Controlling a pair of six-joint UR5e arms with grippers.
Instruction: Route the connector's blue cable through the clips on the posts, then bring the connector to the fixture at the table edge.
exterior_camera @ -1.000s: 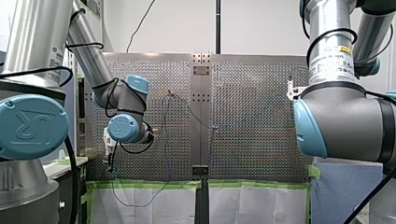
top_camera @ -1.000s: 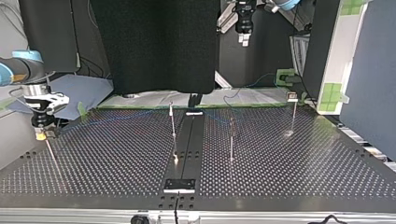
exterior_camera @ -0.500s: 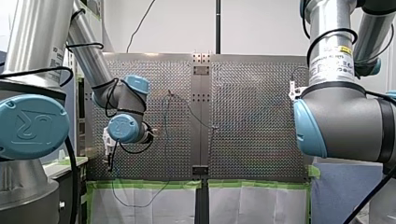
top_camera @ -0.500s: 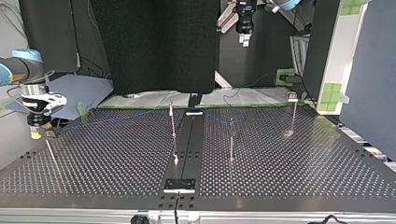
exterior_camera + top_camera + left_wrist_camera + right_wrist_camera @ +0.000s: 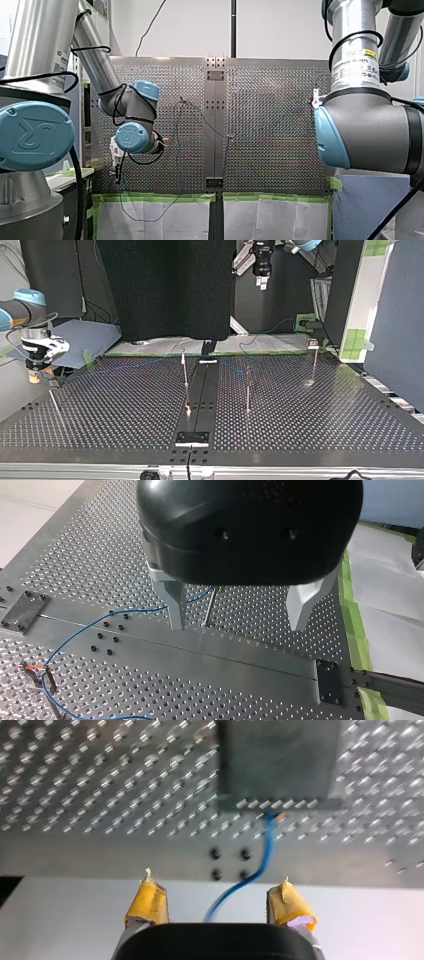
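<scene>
- Firstly, my right claw [image 5: 218, 894] is spread wide and grips nothing; its yellow pads [image 5: 148, 904] stand well apart.
- Between those pads the blue cable [image 5: 267, 845] runs ahead of the claw, touching neither pad.
- Farther ahead the cable ends at the near edge of a dark grey block [image 5: 277, 760] lying on the perforated desk [image 5: 100, 780]. Whether the connector sits in that block I cannot tell.
- My left claw [image 5: 237, 625] is likewise spread and holds nothing, its metal fingers [image 5: 172, 600] hanging above the desk.
- A thin post [image 5: 211, 605] stands below the gap, nearer one finger and touching neither.
- Beyond that finger the cable crosses the desk to a clip post [image 5: 37, 672] with an orange bit at its top.
- As for writing, a blue joint cap [image 5: 32, 135] bears a raised "R".
- A white label [image 5: 356, 62] with a yellow patch sits on my right arm, its print too small to read.
</scene>
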